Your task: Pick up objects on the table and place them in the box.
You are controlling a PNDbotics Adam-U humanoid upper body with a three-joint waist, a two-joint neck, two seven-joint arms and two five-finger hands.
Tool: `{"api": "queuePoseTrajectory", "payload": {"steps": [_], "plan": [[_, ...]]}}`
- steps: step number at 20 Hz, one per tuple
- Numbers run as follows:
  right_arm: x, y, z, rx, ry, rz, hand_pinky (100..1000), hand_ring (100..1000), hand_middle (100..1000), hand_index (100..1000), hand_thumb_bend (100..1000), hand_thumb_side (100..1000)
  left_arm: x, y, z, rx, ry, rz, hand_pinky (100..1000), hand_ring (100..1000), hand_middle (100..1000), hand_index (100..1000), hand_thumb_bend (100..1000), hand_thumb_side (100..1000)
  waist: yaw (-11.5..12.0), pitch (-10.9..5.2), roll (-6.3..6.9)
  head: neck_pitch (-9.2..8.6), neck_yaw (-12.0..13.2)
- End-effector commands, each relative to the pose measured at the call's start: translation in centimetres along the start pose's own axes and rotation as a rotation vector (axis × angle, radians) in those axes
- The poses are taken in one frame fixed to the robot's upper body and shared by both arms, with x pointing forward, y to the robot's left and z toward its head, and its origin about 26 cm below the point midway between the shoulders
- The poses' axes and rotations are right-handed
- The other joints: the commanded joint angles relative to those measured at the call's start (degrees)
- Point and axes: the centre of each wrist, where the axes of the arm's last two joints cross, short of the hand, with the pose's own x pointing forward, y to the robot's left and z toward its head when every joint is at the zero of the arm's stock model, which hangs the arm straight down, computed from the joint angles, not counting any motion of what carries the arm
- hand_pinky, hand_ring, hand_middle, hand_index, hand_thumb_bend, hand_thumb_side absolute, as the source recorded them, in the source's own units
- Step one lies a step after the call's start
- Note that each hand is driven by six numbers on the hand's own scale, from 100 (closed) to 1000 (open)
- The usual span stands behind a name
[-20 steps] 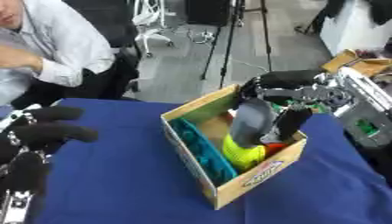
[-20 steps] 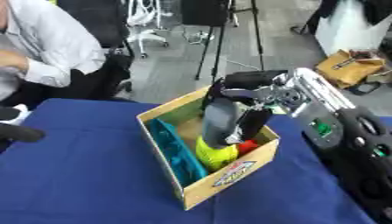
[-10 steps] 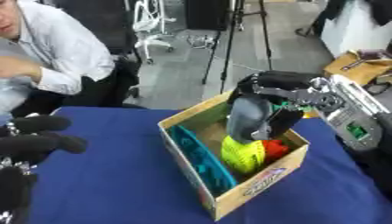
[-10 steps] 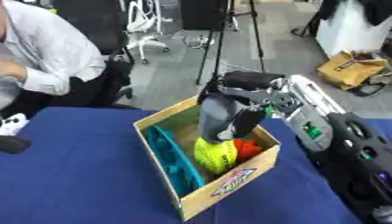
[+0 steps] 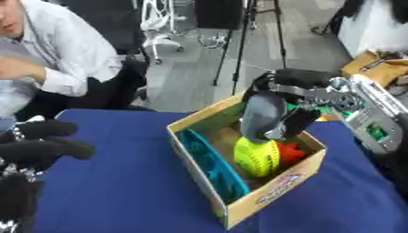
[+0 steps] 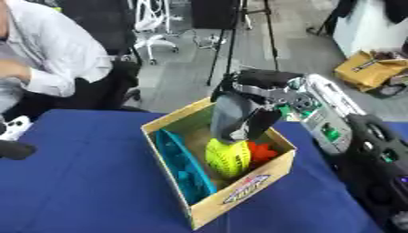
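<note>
Grey object (image 5: 261,116) in right hand (image 5: 291,102), above box (image 5: 275,193).

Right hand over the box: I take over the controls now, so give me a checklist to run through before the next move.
1. Right hand is over the box opening: ok.
2. Grey object in the right hand is over the box interior, above the yellow ball: ok.
3. Whether the grey object already rests on the contents: cannot tell.
4. Yellow ball, red item and teal item lie inside the box: ok.
5. Left hand is at the left edge, away from the box: ok.
6. Box stands upright on the blue table: ok.
</note>
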Motion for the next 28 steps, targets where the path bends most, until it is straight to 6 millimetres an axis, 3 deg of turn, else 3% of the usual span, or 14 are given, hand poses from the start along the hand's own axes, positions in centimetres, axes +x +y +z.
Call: {"api": "queuePoseTrajectory", "payload": {"steps": [1, 11, 16, 17, 18, 19, 20, 21, 23, 24, 28], "plan": [[-0.4, -0.8, 0.3, -0.006, 0.026, 0.020, 160, 298, 210, 382, 100, 116, 0.4, 0.4, -0.5, -0.017, -0.021, -0.017, 706, 654, 753, 750, 100, 611, -0.04, -1.05, 0.02, -0.39, -0.03], [0.1, -2.4, 0.1, -0.064, 0.032, 0.030, 155, 295, 204, 380, 100, 119, 0.4, 0.5, -0.4, -0.027, -0.015, -0.022, 707, 656, 756, 751, 100, 612, -0.24, -0.50, -0.14, -0.16, -0.25], [0.0, -1.0, -0.1, -0.001, 0.038, 0.044, 183, 326, 249, 403, 100, 185, 0.4, 0.4, -0.4, -0.028, -0.015, -0.020, 708, 656, 756, 751, 100, 615, -0.15, -0.34, -0.26, -0.22, -0.01], [-0.1, -0.6, -0.1, 0.019, 0.035, 0.045, 339, 431, 392, 516, 100, 329, 0.4, 0.4, -0.4, -0.028, -0.015, -0.020, 709, 657, 756, 752, 100, 617, -0.12, -0.29, -0.29, -0.16, 0.15], [-0.1, -0.3, -0.1, 0.041, 0.031, 0.045, 339, 431, 392, 516, 100, 329, 0.4, 0.4, -0.4, -0.027, -0.015, -0.020, 709, 657, 756, 752, 100, 617, -0.10, -0.27, -0.31, -0.09, 0.27], [-0.2, -0.2, 0.0, 0.060, 0.026, 0.044, 387, 476, 453, 564, 100, 411, 0.4, 0.5, -0.4, -0.027, -0.015, -0.020, 709, 657, 757, 751, 100, 618, -0.12, -0.27, -0.31, 0.00, 0.42], [-0.2, -0.1, 0.0, 0.074, 0.022, 0.042, 387, 476, 453, 564, 100, 411, 0.4, 0.5, -0.4, -0.026, -0.014, -0.020, 709, 657, 757, 751, 100, 618, -0.15, -0.27, -0.31, 0.06, 0.50], [-0.2, -0.1, 0.0, 0.092, 0.016, 0.045, 503, 579, 573, 697, 100, 596, 0.4, 0.5, -0.3, -0.026, -0.012, -0.021, 709, 657, 757, 751, 100, 620, -0.32, -0.29, -0.31, 0.29, 0.64], [-0.1, -0.1, 0.1, 0.132, 0.002, 0.051, 570, 645, 626, 740, 100, 657, 0.4, 0.5, -0.3, -0.024, -0.009, -0.021, 709, 657, 757, 751, 100, 622, -0.70, -0.39, -0.31, 0.56, 0.94], [-0.1, -0.1, 0.1, 0.147, -0.006, 0.051, 623, 702, 677, 779, 146, 718, 0.4, 0.5, -0.2, -0.023, -0.007, -0.020, 709, 657, 757, 751, 100, 623, -0.83, -0.44, -0.32, 0.62, 1.06], [-0.1, -0.2, 0.1, 0.197, -0.025, 0.045, 735, 794, 784, 872, 161, 838, 0.4, 0.4, -0.3, -0.018, -0.005, -0.016, 710, 657, 757, 751, 100, 625, -1.09, -0.63, -0.29, 0.70, 1.21]]}}
